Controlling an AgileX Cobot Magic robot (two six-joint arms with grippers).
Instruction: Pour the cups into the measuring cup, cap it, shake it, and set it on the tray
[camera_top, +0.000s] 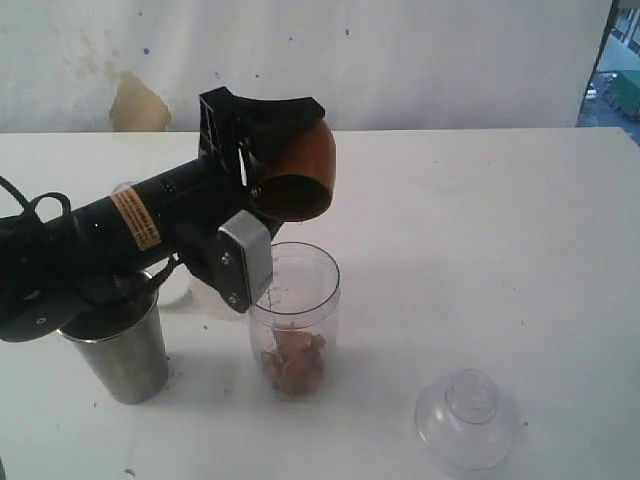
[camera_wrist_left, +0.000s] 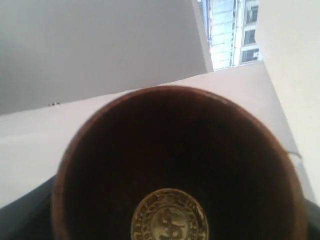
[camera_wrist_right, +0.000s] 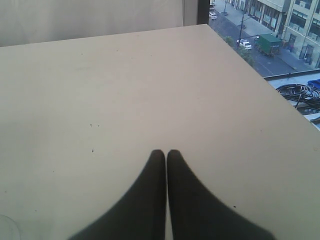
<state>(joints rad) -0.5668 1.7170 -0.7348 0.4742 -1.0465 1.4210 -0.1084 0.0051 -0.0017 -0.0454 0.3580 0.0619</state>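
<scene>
My left gripper is shut on the small brown cup and holds it tipped on its side, mouth down over the clear measuring cup. Brown pieces lie at the measuring cup's bottom. In the left wrist view the brown cup fills the lower part of the frame; its dark inside shows only a gold emblem. The steel tumbler stands upright under the left arm. The clear domed cap lies on the table at the front right. My right gripper is shut over bare table. The tray is out of view.
A pale translucent object shows partly behind the left arm. The white table ends at the wall at the back. In the right wrist view the table's edge drops off toward a window.
</scene>
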